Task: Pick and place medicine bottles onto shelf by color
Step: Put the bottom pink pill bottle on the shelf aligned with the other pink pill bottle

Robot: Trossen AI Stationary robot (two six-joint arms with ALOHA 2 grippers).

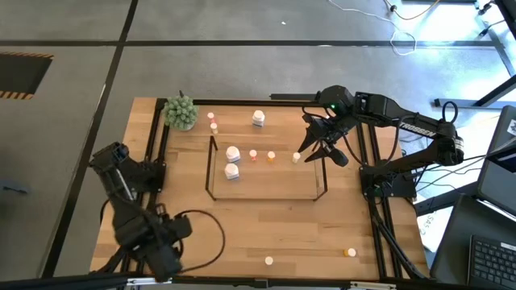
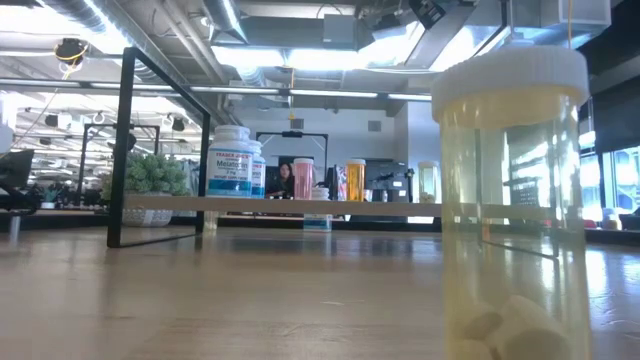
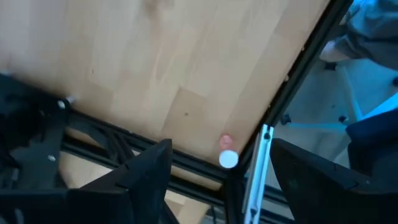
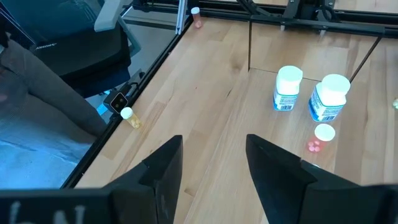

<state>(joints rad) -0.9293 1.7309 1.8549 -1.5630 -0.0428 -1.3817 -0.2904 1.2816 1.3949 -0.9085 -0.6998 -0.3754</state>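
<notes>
my right gripper [image 1: 310, 150] hangs over the right end of the shelf [image 1: 266, 196], its fingers [image 4: 163, 168] released with bare wood showing between them and nothing held. a small cream bottle [image 1: 297, 158] stands just beside the fingertips, close to the shelf's right loop, so there is little room on that side. my left gripper [image 1: 165, 242] is moving at the near left corner of the table [image 1: 242, 234], its fingers also apart and empty.

on the shelf i count 2 larger white bottles [image 1: 232, 161] at its left part, then a pink bottle [image 1: 253, 155] and an orange bottle [image 1: 271, 156] in a row toward the right. a third white bottle [image 1: 258, 118] stands on the table beyond the shelf, and 2 small bottles [image 1: 213, 122] stand near the green plant [image 1: 181, 112] at the far left. the near half of the table is mostly open wood, with a cream bottle [image 1: 268, 260] and an orange one [image 1: 350, 252] close to the near edge.

the low view shows the white bottles' blue labels [image 2: 229, 172] and a clear yellowish bottle [image 2: 511, 200] with pills inside, right against the lens. my right wrist view shows a white-capped bottle [image 4: 129, 116] at the very edge of the table, by the black frame rail. my left wrist view shows a pink bottle [image 3: 226, 152] in a corner of the table against the frame.
</notes>
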